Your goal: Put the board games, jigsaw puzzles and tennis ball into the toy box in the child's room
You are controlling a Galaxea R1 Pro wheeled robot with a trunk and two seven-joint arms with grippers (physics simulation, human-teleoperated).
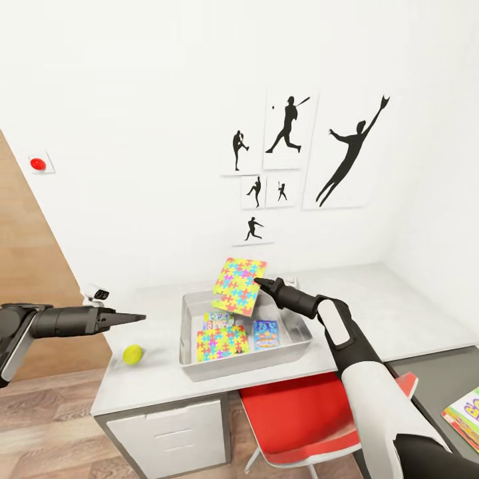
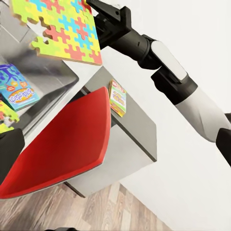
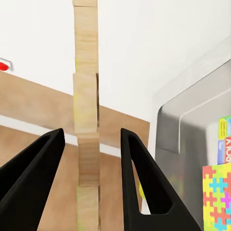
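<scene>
- Above the toy box (image 1: pixel 301 344), the right gripper (image 1: pixel 257 283) grips a jigsaw puzzle (image 1: pixel 239 286) by its edge; the box sits tilted, edge-on between the two fingers (image 3: pixel 139 178).
- Inside the bin lie a second jigsaw puzzle (image 1: pixel 221 342) and two game boxes (image 1: pixel 265 334).
- On the table (image 1: pixel 159 379), the tennis ball (image 1: pixel 133 354) rests just below the left gripper (image 1: pixel 138 318), whose jaws are wide open.

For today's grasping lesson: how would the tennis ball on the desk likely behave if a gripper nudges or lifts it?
The tennis ball is round on a flat table, so it would probably roll if nudged. Being small, it is probably light. Its curve could slip from narrow fingertips.
</scene>
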